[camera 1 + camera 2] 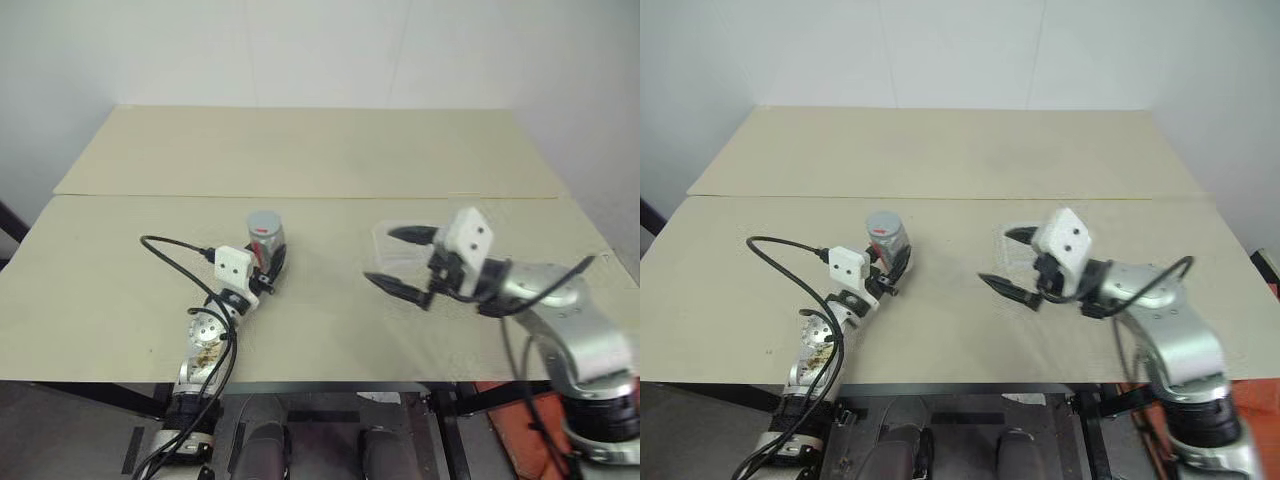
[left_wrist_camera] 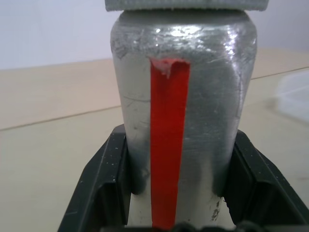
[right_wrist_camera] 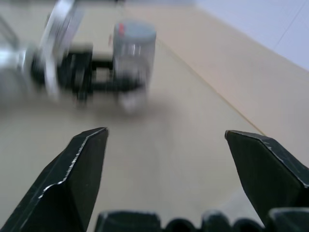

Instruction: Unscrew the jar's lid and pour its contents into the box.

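The wide beige tabletop (image 1: 320,160) carries everything, and most of it is bare. The right hand (image 1: 400,263), at the end of the silver right arm, hangs above the surface with its two black fingers spread wide and holding nothing; it points toward the jar, probably so that it can take the cap. Just behind this hand lies the small shallow clear plastic box with rounded corners (image 1: 385,240), partly hidden by the fingers, close enough for pouring in a later step. The left hand (image 1: 268,266) is pressed on the lower body of the small silvery-clear cylindrical jar with a red vertical stripe (image 2: 169,145), one black finger (image 2: 104,183) on each side, which I judge is to keep it from turning. The jar stands upright on the tabletop, well apart from the box. Its small round grey screw lid (image 1: 264,221) is on top, not yet unscrewed.
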Action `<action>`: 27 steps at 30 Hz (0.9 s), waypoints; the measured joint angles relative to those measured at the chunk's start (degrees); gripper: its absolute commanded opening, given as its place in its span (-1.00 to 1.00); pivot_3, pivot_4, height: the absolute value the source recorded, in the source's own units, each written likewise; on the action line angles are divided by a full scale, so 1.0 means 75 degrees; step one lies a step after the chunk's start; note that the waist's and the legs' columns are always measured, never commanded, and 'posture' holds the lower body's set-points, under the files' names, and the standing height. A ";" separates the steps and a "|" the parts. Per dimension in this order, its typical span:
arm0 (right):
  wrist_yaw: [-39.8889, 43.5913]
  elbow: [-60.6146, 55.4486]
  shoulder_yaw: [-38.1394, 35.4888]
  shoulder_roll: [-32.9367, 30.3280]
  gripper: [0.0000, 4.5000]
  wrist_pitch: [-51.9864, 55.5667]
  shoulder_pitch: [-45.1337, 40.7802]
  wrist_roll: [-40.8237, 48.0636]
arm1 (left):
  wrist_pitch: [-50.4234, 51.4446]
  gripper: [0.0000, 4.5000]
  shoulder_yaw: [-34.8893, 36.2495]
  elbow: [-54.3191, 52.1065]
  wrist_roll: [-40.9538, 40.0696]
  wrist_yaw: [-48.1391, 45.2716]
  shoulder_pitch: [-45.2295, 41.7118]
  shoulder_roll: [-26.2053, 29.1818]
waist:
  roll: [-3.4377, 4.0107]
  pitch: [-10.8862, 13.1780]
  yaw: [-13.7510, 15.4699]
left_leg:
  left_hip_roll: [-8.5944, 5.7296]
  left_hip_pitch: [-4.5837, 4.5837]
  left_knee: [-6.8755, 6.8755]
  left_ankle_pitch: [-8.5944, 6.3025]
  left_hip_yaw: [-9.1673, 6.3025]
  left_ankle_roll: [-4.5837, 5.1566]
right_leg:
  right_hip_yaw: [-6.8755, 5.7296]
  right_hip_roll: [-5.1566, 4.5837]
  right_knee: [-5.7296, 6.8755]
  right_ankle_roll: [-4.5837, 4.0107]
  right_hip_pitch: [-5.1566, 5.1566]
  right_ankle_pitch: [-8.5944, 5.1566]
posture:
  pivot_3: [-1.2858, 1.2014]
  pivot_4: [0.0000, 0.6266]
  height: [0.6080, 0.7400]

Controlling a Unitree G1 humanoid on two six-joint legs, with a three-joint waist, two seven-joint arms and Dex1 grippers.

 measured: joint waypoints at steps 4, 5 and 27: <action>-0.1048 -0.0007 0.0790 0.1027 1.00 0.0146 -0.0072 -0.0377 | 0.0815 -0.05 -0.0504 -0.1068 -0.0251 -0.0808 0.0454 0.0535 | 0.0001 0.0000 0.0007 | -0.0005 -0.0006 0.0001 0.0000 -0.0003 0.0000 | -0.0004 -0.0003 -0.0003 -0.0001 -0.0001 0.0000 | 0.03 -0.52 1.00; -0.1240 0.0006 0.0953 0.1209 1.00 0.0144 -0.0098 -0.0523 | 0.0950 -0.05 -0.0548 -0.1246 -0.0263 -0.0874 0.0499 0.0565 | 0.0001 0.0000 0.0007 | -0.0004 -0.0005 0.0003 0.0000 -0.0003 0.0000 | -0.0004 -0.0003 -0.0002 0.0000 -0.0001 0.0000 | 0.03 -0.52 1.00; -0.1411 0.0513 0.1422 0.2015 1.00 -0.0166 -0.0506 -0.0796 | 0.1101 -0.05 -0.1101 -0.1735 0.0046 -0.0974 0.0507 0.0603 | 0.0003 -0.0001 -0.0072 | -0.0002 -0.0003 -0.0001 0.0001 -0.0006 0.0000 | -0.0005 0.0003 -0.0002 -0.0001 -0.0001 -0.0001 | 0.03 -0.52 1.00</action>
